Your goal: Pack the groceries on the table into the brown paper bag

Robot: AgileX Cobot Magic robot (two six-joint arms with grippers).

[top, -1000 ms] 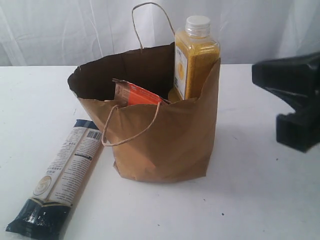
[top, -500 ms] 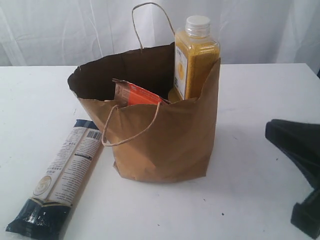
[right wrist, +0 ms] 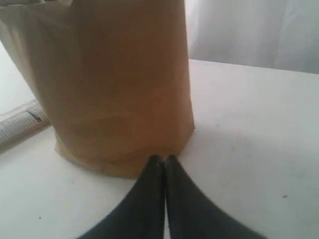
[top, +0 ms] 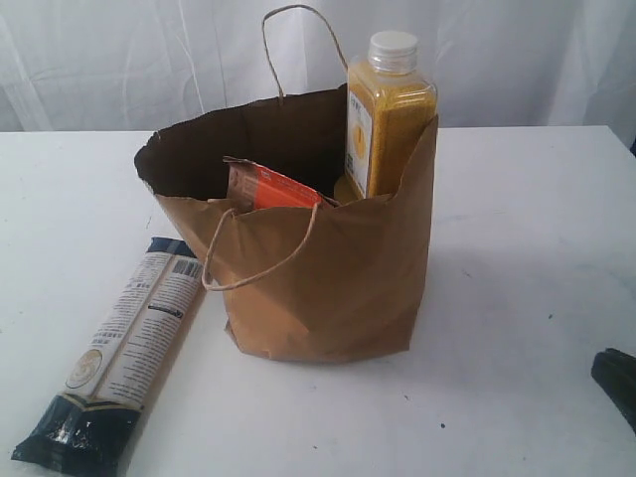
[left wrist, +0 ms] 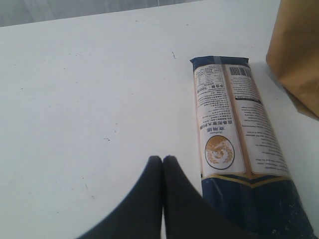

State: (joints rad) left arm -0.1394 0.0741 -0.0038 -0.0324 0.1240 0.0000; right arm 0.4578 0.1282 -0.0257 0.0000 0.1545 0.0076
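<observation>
The right arm [top: 618, 383] has dropped way down since a second ago, and only a black sliver shows in the exterior view's lower right corner. Nothing else shifted. The right pincer [right wrist: 163, 159] sits low over the desk [top: 517, 199], tips pressed together and empty, aimed at the foot of the brown paper bag [top: 328, 278]. The left pincer [left wrist: 162, 159] is closed tight too, holding nothing, beside the long navy-cream packet [top: 124, 343], which lies flat just left of the bag. The yellow-grain bottle [top: 388, 119] and the brown pouch with orange label [top: 273, 187] are inside the bag.
</observation>
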